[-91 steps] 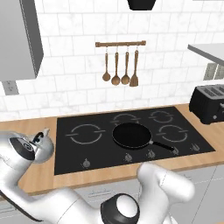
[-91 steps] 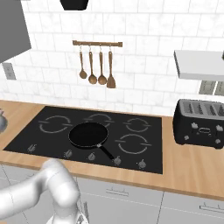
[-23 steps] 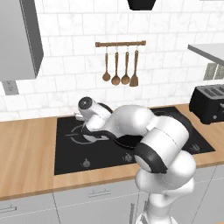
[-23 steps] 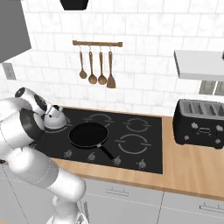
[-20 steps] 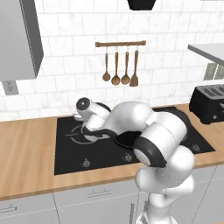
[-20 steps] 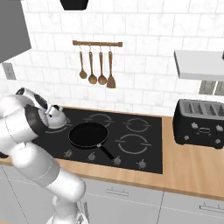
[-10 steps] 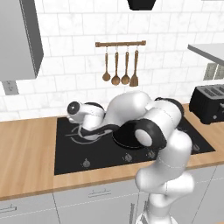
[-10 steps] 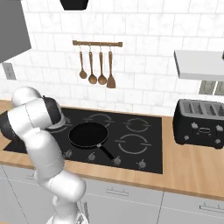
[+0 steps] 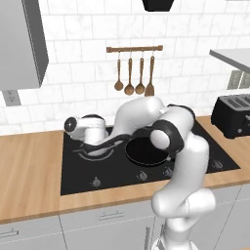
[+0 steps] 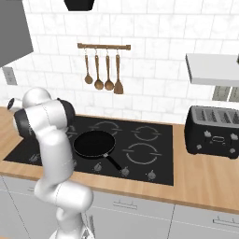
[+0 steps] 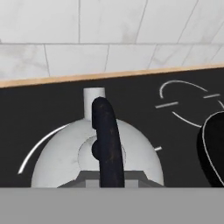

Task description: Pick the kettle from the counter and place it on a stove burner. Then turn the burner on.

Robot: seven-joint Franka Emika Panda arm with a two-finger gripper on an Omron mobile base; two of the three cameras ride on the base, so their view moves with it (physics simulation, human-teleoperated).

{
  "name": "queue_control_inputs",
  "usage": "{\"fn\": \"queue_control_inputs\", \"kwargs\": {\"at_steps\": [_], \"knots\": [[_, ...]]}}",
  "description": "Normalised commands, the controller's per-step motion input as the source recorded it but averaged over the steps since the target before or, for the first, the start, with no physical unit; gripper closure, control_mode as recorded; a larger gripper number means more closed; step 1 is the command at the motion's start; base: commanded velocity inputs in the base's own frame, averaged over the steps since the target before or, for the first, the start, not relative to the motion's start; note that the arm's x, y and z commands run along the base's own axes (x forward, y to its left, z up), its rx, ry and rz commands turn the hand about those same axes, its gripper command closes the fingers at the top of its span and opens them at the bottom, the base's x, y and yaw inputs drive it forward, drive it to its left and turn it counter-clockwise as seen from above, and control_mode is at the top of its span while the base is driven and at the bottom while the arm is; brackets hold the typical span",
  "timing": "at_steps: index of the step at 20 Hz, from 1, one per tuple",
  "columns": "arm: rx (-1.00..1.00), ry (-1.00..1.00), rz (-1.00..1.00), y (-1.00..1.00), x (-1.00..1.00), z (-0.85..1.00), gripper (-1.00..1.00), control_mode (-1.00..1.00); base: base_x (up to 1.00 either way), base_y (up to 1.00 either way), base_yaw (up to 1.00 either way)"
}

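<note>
Kettle (image 11: 70, 159): sits on the black stove (image 9: 117, 171), inside the wide white ring of the far-left stove burner (image 11: 37, 148); in the left base view it shows as a pale dome (image 9: 97, 148) under the robot's hand.
Kettle and gripper: the gripper (image 9: 93, 141) is directly over the kettle; in the hand view the black loop handle (image 11: 107, 144) rises up the middle, just ahead of the gripper.
Gripper state: cannot tell whether it is clamped on the handle or let go; the finger tips are not clear.
Kettle heading: short spout (image 11: 94, 98) points to the far tiled wall; handle arch runs near to far, in line with the spout.
Frying pan (image 9: 146, 150): black, on the stove just right of the kettle.
Counter (image 9: 29, 176): wood slab around the stove.
</note>
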Motion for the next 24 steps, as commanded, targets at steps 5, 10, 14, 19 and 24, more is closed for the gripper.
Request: {"fn": "queue_control_inputs", "kwargs": {"at_steps": [5, 10, 14, 19, 24], "knots": [[-0.05, 0.0, 0.0, 0.01, 0.03, -0.22, 1.0, -1.0, 0.0, 0.0, 0.0], [-0.05, 0.0, 0.0, 0.01, 0.31, -0.1, 1.0, -1.0, 0.0, 0.0, 0.0], [-0.06, -0.03, 0.0, 0.04, 0.41, -0.11, 1.0, -1.0, 0.0, 0.0, 0.0], [-0.08, -0.04, 0.0, 0.07, 0.2, -0.28, 1.0, -1.0, 0.0, 0.0, 0.0], [-0.09, 0.0, 0.0, 0.13, 0.08, -0.4, 1.0, -1.0, 0.0, 0.0, 0.0]]}}
